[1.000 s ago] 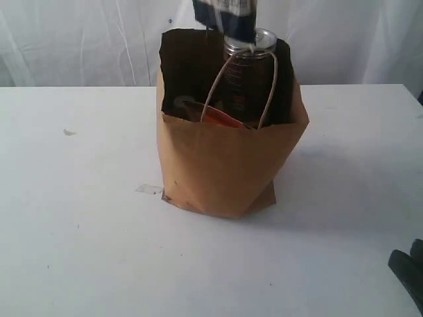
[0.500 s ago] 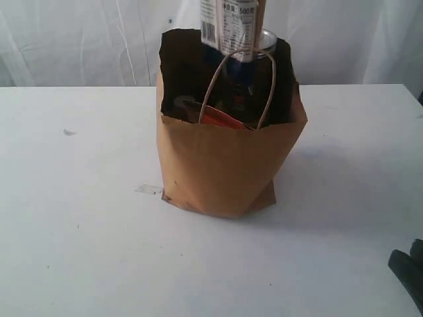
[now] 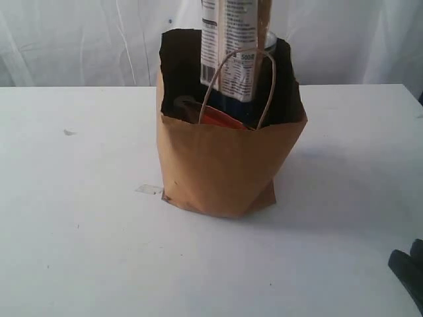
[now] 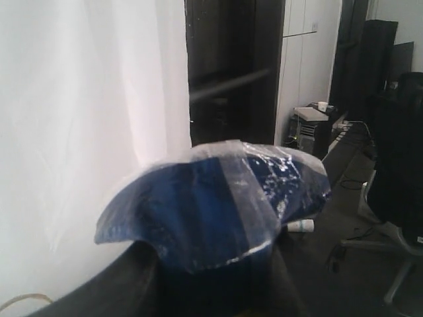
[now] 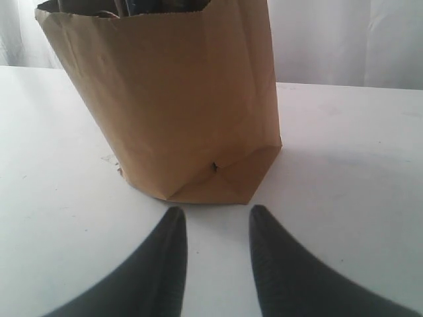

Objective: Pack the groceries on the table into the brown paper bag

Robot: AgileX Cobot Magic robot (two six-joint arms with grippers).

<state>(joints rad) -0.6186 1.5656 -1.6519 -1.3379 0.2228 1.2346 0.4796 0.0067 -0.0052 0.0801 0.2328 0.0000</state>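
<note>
The long dark-blue pasta packet (image 3: 228, 46) is sinking into the tall kraft-brown paper bag (image 3: 225, 172). A second ago its lower end was hanging tilted above the mouth. Now it is standing upright, with the white printed label facing the exterior camera. Its lower end is reaching below the rim, behind the thin twisted-cord loop handle (image 3: 251, 49). It is now covering most of the silver-topped container (image 3: 271, 39) at the back of the bag. The brown pouch with orange label (image 3: 218, 119) is lying in the bag in front of it.

The left fingers (image 4: 135, 277) are gripping the packet near its crimped blue-and-clear top end (image 4: 211, 211), so the packet is not yet released.

The bag is staying where it was on the large flat white worktop (image 3: 79, 231), upright and not tipping. No groceries are showing on the worktop outside the bag, so this is probably the last item and packing is nearly done.

The right fingers (image 5: 162, 264) are waiting low over the worktop in front of the bag, unmoved, narrowly parted and holding nothing.
</note>
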